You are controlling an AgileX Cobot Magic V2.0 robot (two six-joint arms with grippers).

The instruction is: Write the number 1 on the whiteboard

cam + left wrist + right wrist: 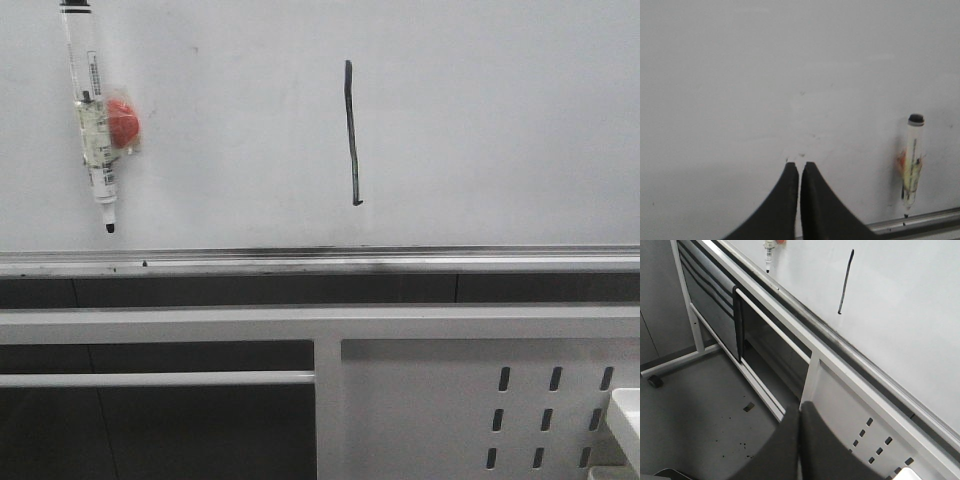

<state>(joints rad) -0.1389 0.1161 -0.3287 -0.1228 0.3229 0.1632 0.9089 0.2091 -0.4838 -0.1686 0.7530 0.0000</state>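
Showing one number 1 on the whiteboard, one marker apparently clipped.

A white metal frame ran across the lower part of the front view, with a horizontal bar on the left and a panel pierced by rows of slots on the right. Dark gaps showed between the rails. In the right wrist view the frame stood on a grey floor marked with small dark specks, and a leg ended in a black caster. A grey wall lay behind the stand. A white corner of something showed at the front view's right edge. Light was even and dim, without hard shadows.
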